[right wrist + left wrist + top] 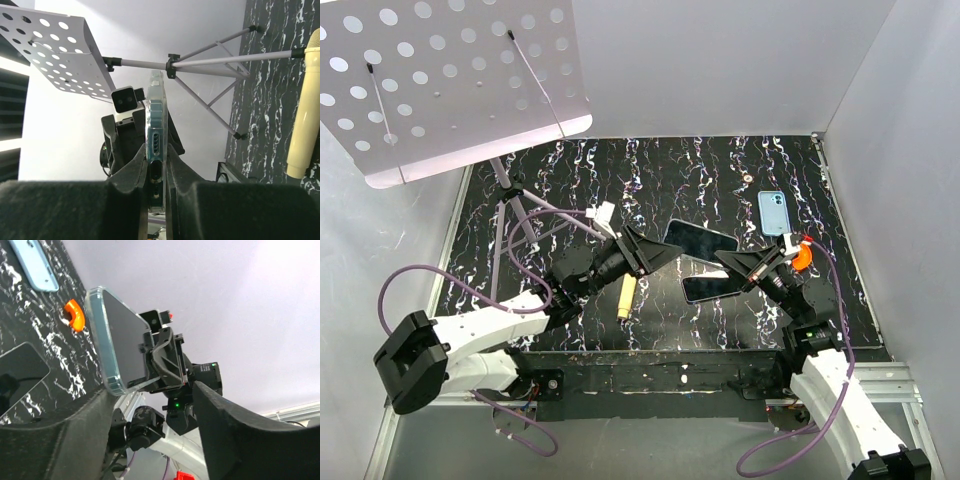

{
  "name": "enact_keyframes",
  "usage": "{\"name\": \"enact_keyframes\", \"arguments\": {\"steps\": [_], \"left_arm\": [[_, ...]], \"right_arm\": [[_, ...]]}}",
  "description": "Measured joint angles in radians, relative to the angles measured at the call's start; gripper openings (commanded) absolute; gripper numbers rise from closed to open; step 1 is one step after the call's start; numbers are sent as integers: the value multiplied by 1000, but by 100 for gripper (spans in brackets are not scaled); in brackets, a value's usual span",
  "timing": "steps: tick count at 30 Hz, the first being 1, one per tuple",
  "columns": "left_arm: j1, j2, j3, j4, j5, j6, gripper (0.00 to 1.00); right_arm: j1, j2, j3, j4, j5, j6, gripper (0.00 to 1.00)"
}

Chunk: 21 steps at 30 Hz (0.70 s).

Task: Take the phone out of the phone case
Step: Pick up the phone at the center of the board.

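Black marbled table, walled in white. The near strip is hidden under the arm bases.

Music stand at far left. Its perforated tray is cut off by the top and left frame edges, and its tripod legs run down behind the left arm.

Left gripper is over mid-table, pointing right. Its fingers are spread wide with nothing pinched. In the left wrist view they show only as dark blurred bulks at the bottom.

Right gripper points left, facing it. Its fingers are pressed onto the phone at the port end, one on each flat side. A fingertip shows in front of the handset's screen.

The phone is off the table, between the two grippers, dark screen up, and sits in the clear phone case. The right wrist view shows it only edge-on. The far end sits just beside the left fingers; contact cannot be told.

A second dark phone lies flat on the table just nearer the bases. Cased or bare is unclear.

A light-blue phone-shaped slab lies at far right. Whether it is a case or a handset is unclear. It is cut off in the left wrist view.

A yellow cylinder lies below the left gripper, kind unclear.

An orange piece sits beside the right wrist. Whether it rests on the table or is part of the arm is hard to tell.
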Motion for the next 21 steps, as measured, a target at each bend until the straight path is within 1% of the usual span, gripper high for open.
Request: {"name": "enact_keyframes", "arguments": {"steps": [5,8,10,14,15,16,17,19,20,21], "left_arm": [[-6,41,1,118,5,-43,48],[-18,71,10,155,4,-56,44],[-23,87,15,172,1,-62,39],[-26,129,39,195,-4,-59,10],[-25,145,46,198,-3,-53,1],[-24,158,50,205,-2,-60,0],[-24,168,56,210,2,-71,0],[-21,177,61,213,5,-81,0],[-17,176,60,213,10,-76,0],[-15,173,60,214,17,-58,0]], "right_arm": [[-3,-13,0,31,-1,26,1],[-3,-35,0,26,-7,24,1],[-3,-51,0,17,-13,21,1],[-3,-83,1,-3,-16,12,1],[-4,-91,3,-12,-16,3,1],[-5,-96,7,-24,-13,-16,8],[-9,-99,10,-37,-10,-45,19],[-16,-99,34,-78,-14,-100,36],[-16,-97,65,-135,-21,-143,48],[-17,-87,108,-216,-35,-206,55]]}}
